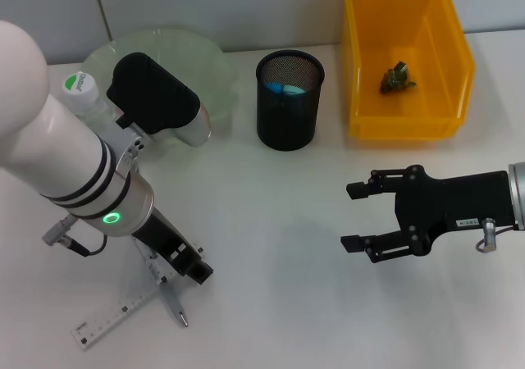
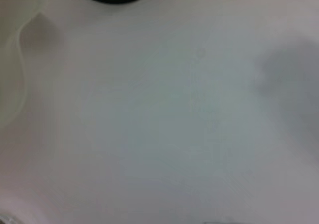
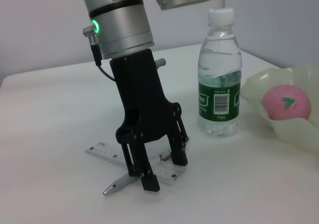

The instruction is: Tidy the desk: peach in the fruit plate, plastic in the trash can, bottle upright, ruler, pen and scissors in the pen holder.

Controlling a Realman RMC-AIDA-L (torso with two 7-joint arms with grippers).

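While the left gripper [image 3: 162, 171] stands open astride ruler [image 3: 107, 152] and pen [image 3: 114, 185], right gripper [image 1: 355, 216] open, empty.

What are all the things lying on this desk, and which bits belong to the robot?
Fruit plate: one, pale green, far left.
Peach: one, pink, in the fruit plate.
Bottle: one, clear with green label, upright beside the plate.
Pen holder: one, black mesh, far centre.
Trash can: one, yellow, far right, a dark scrap inside.
Ruler: one, clear, near left.
Pen: one, silver-tipped, crossing the ruler.
Left gripper: black, straddling ruler and pen.
Right gripper: black, open, above bare desk.
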